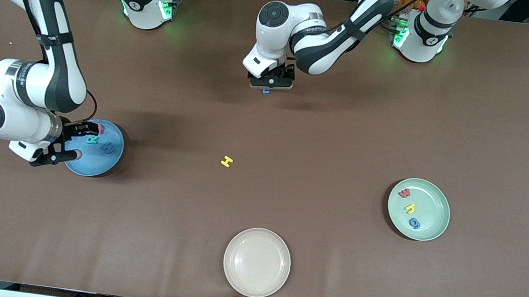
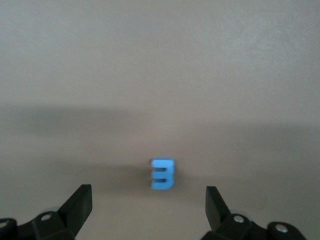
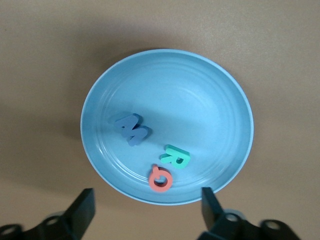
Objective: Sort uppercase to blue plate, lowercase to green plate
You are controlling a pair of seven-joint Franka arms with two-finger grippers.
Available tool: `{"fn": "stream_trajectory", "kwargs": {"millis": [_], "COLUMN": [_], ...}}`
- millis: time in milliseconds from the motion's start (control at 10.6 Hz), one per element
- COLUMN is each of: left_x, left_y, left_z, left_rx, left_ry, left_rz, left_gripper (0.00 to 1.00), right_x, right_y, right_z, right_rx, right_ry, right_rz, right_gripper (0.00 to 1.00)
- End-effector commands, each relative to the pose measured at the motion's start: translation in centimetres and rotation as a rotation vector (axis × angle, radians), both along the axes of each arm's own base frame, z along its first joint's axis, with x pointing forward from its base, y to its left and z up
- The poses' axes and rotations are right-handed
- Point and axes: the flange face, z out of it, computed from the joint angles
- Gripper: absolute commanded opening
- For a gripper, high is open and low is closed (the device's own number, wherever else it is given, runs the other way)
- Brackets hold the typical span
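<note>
I have the left end effector [image 2: 148, 202] hanging low over the blue m [image 2: 162, 174], fingers spread wide with the letter between them, a little ahead of the tips. To do this pick well I would centre over the m, drop straight until the tips reach the desk [image 1: 349, 129], then close gently across its narrow width so the foam does not flip.

The right end effector [image 3: 147, 207] hovers over the blue plate [image 3: 210, 95], fingers apart and holding nothing; the blue M [image 3: 131, 129], teal R [image 3: 175, 156] and red Q [image 3: 160, 178] lie in that plate.

The green plate [image 1: 436, 199] holds 3 lowercase letters. The yellow H [image 1: 226, 161] waits mid-desk, well apart from both end effectors.
</note>
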Motion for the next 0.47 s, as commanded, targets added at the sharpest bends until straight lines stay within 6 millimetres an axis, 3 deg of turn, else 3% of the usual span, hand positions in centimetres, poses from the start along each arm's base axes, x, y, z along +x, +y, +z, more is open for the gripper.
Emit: {"fn": "stream_trajectory", "kwargs": {"millis": [0,94,376], "left_x": [-0.5,-0.8,-1.4], "left_y": [-0.8,-1.0,-0.5], "left_z": [-2.9,-3.7,-4.4], "left_rx": [-0.015,-0.032,-0.019], "left_ry": [-0.044,-0.048,-0.057], "left_rz": [0.004,-0.009,-0.041], "left_gripper": [1.0,1.0,0.86], "right_x": [-0.2,0.1,1.7], "right_y": [0.2,0.2,0.4], "right_z": [0.8,1.1,2.9], "right_rx": [0.0,0.0,-0.001], "right_ry": [-0.012,-0.019,-0.065], "right_rz": [0.02,0.02,0.02], "right_gripper": [1.0,1.0,1.0]}}
